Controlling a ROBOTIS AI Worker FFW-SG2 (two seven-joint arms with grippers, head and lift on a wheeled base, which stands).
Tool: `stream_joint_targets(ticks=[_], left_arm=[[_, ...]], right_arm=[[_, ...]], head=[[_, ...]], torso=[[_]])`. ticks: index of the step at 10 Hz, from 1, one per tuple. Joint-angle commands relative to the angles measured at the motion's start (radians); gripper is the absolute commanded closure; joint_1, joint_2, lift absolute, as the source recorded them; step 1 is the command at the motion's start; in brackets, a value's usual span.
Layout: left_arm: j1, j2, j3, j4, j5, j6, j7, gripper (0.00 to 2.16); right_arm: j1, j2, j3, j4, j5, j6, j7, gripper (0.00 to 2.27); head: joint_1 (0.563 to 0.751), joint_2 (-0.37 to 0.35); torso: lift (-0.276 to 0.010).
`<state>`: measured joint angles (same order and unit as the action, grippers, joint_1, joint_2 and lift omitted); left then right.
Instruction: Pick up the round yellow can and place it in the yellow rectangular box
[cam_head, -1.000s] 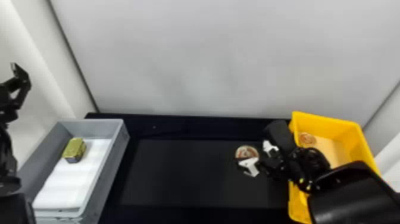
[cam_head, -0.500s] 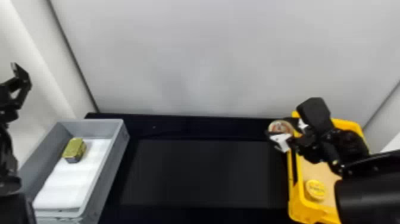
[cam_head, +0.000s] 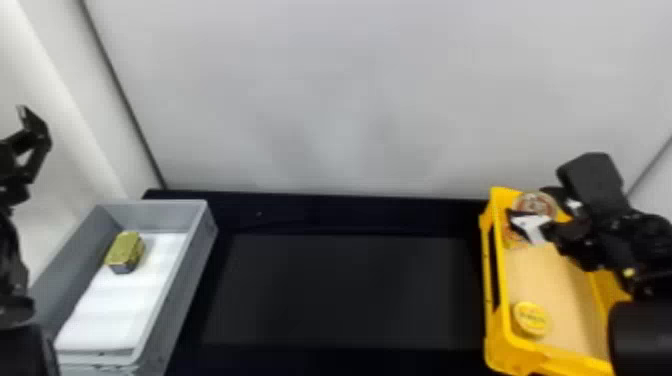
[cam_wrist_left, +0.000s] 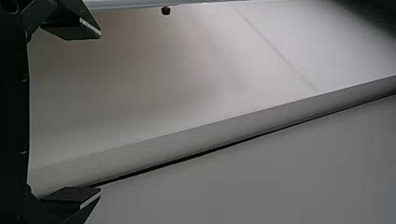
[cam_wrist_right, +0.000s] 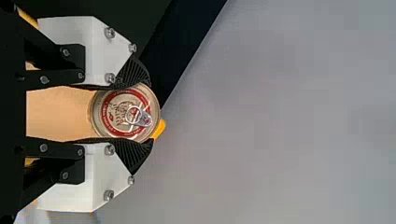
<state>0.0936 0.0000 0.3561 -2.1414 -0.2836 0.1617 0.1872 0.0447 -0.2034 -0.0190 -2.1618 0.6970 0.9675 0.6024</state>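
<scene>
Head view: note the right claw over the far end of the yellow rectangular box, with the round can at its tips. Cannot judge from here whether can and box touch. Right wrist view, for detail lost from the head: see the right claw pinching the round can between two ribbed black fingers, one against each side; can read off a pull tab and red ring on the pale lid, with tan box floor behind. Back to head view for the rest of the layout: find a yellow-lidded can on the floor of the same box, at the near end, well apart from the held one. Find on the dark bench, towards the left, a grey box with white lining and a small yellow-green block on it. Log the left claw off to the left, beyond the grey box; from the left wrist view, record the left claw as spread wide, with nothing between its fingers.
</scene>
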Motion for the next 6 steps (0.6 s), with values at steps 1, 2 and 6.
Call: stream_joint_targets(ticks=[1,2,6], left_arm=[[0.000,-0.003,0.000,0.000,0.000,-0.001,0.000,0.10],[0.000,-0.003,0.000,0.000,0.000,-0.001,0.000,0.10],[0.002,-0.003,0.001,0.000,0.001,-0.001,0.000,0.10]], right_arm=[[0.031,0.002,-0.078,-0.001,0.012,-0.001,-0.001,0.78],[0.037,0.018,-0.147,0.002,-0.039,0.002,-0.002,0.78],[0.057,0.052,-0.383,0.013,-0.260,-0.014,-0.079,0.78]], head=[[0.694,0.014],[0.694,0.014],[0.694,0.014]], torso=[[-0.060],[-0.060],[-0.060]])
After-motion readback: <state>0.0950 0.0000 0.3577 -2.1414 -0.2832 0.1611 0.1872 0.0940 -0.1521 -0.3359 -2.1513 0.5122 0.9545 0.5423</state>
